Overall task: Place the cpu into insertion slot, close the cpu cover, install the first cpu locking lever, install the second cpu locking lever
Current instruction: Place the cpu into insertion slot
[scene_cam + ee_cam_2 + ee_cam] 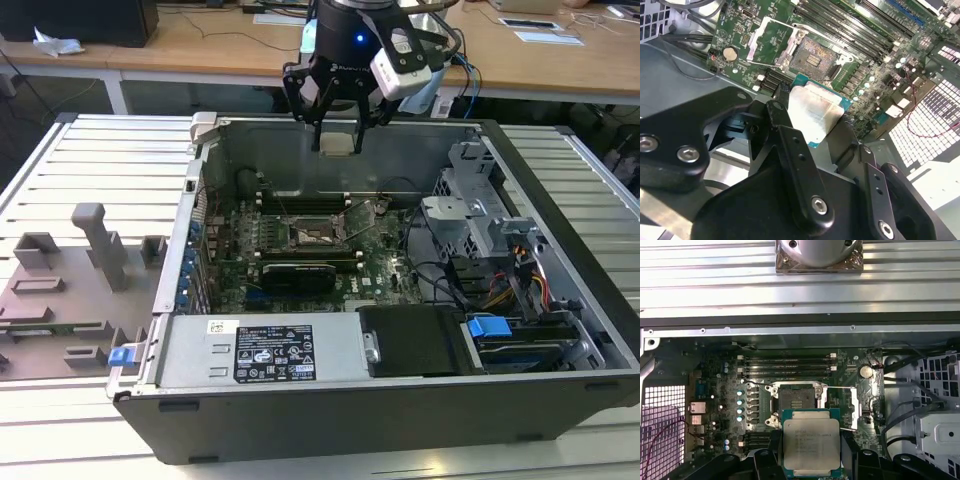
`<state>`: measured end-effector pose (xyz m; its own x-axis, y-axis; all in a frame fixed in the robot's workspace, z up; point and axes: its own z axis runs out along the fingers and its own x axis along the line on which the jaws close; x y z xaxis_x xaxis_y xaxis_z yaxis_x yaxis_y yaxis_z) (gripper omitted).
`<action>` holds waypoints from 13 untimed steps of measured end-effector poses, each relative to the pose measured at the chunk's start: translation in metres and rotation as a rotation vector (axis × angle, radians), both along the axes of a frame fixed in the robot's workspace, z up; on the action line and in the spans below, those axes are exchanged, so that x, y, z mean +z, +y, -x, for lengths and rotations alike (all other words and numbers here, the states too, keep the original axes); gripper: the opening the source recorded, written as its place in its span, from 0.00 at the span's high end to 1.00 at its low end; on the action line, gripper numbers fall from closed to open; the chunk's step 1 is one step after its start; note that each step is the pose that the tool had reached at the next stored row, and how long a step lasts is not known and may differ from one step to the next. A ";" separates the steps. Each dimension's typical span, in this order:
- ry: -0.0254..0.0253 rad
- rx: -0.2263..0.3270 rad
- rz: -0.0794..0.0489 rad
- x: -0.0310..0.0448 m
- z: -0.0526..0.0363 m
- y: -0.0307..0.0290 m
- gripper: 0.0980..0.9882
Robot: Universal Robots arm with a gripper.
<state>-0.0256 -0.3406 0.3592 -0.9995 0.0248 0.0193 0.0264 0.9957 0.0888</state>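
Gripper (338,146) pinching cpu (811,447) by two opp. edges, hanging well above bare insertion slot (796,401), w/ cpu cover (855,410) swung open beside it.

The pincer (338,140) is black. The cpu (811,445) held in it has a shiny silver-grey top and a blue-green edge. Below the pincer, the motherboard (715,385) is green with silver and light blue dots. The insertion slot (796,401) is dark, with rows of tiny dots. The cpu cover (754,42) is silver-grey. The case (350,420) is dark grey. The table (100,160) has silver stripes.
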 end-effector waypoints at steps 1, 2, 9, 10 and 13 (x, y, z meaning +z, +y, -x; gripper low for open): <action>0.0000 0.000 0.000 -0.0006 0.0000 0.0000 0.50; 0.0000 0.000 0.000 -0.0010 0.0000 0.0000 0.50; 0.0000 0.000 0.000 -0.0039 0.0000 0.0000 0.50; 0.0000 0.000 0.000 -0.0047 0.0000 0.0000 0.50; 0.0000 0.000 0.000 -0.0056 0.0000 0.0000 0.50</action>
<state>-0.0256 -0.3406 0.3536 -0.9995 0.0248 0.0193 0.0264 0.9957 0.0888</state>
